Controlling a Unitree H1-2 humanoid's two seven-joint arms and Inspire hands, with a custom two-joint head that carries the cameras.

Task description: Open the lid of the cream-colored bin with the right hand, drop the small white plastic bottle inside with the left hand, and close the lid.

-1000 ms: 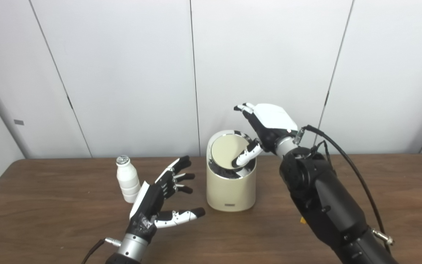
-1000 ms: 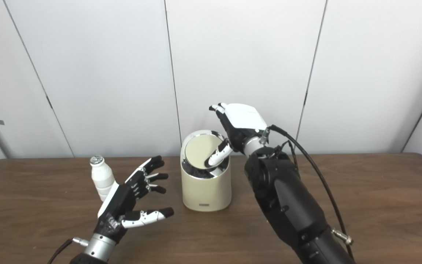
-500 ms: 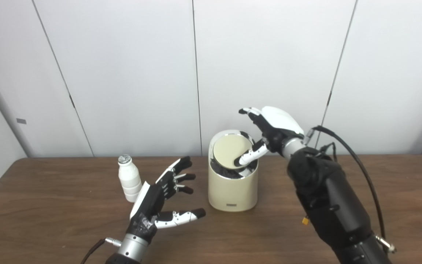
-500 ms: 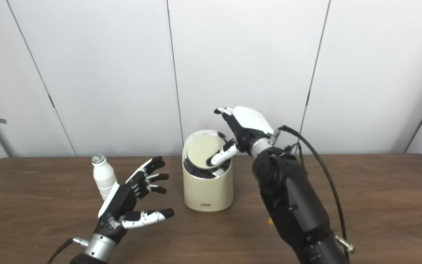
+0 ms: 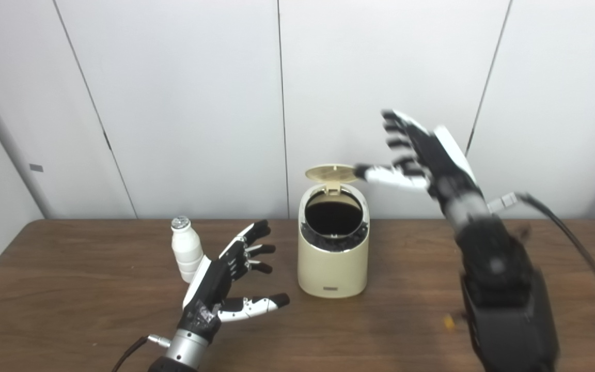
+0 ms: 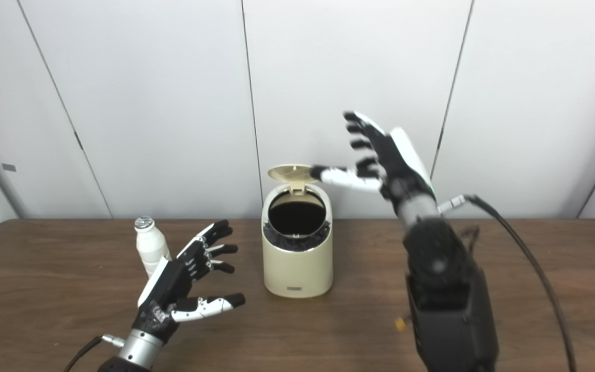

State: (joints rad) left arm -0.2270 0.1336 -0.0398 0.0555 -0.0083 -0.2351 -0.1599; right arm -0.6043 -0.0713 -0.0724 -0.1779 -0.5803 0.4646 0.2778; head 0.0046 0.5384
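The lid [image 5: 330,173] of the cream-colored bin [image 5: 333,263] stands up on its hinge at the back rim, tipped far enough that I look straight into the dark, liner-fringed mouth. That, I judge, is why the right hand [image 5: 421,155] hangs where it does: raised above and to the right of the bin, fingers spread wide and holding nothing, its white thumb reaching out level toward the lid's edge. Whether the thumb touches the lid I cannot tell; the hand is blurred in both views.

The small white plastic bottle [image 5: 185,249] stands upright on the table, silver cap up, left of the bin and well apart from it. The left hand [image 5: 228,281] hovers just in front of and beside the bottle, palm turned toward the bin, fingers fanned and empty. It looks placed ready to take the bottle, so with the mouth clear, the pick-up would seem the step in hand.

The table [image 5: 70,310] is dark brown wood grain, with a rounded edge at the left. A tiny orange speck [image 5: 448,322] lies on it near the right forearm. Behind stands a plain white panelled wall [image 5: 173,103], split by thin dark seams.
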